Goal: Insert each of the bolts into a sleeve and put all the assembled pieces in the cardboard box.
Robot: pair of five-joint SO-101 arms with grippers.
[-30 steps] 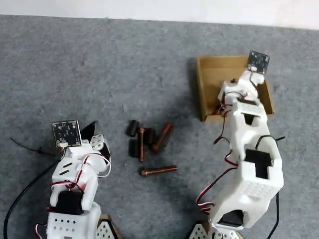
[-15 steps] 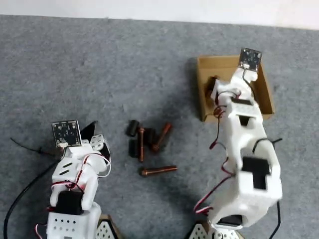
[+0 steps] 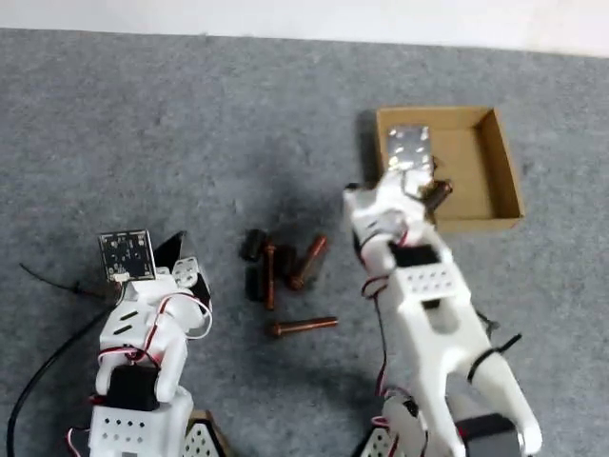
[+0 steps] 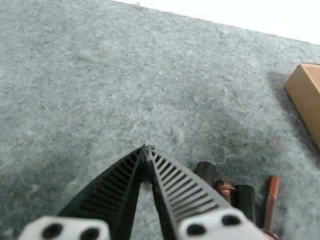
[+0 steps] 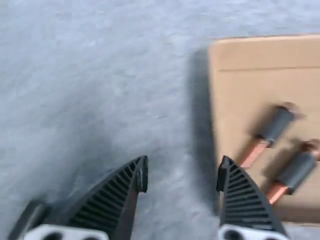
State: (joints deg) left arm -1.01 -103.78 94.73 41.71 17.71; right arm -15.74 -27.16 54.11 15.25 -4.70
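The cardboard box sits open on the grey carpet, toward the far right of the table. In the right wrist view, 2 assembled pieces lie on its floor. Each is a copper-coloured bolt pushed through a dark sleeve. They lie side by side and slant the same way; I cannot tell whether they touch.

The right gripper hangs at the box wall that faces the loose parts. Its jaws are spread wide with nothing between them, 1 fingertip over the carpet and the other over the edge of the box. In the high view the right arm stretches from the near edge of the table up to that side of the box and covers part of the wall.

The remaining parts lie in a small cluster on the carpet between the 2 arms, well apart from the box. There are 3 loose bolts and 3 loose sleeves. 2 of these bolts lie among the sleeves, 1 pointing roughly away from the arm bases and 1 slanted. The 3rd lies alone and crosswise, just nearer the bases.

The left gripper sits low at the near left, close to the cluster but not touching it. Its jaws are closed tip to tip and hold nothing, and the tips meet above bare carpet in the left wrist view
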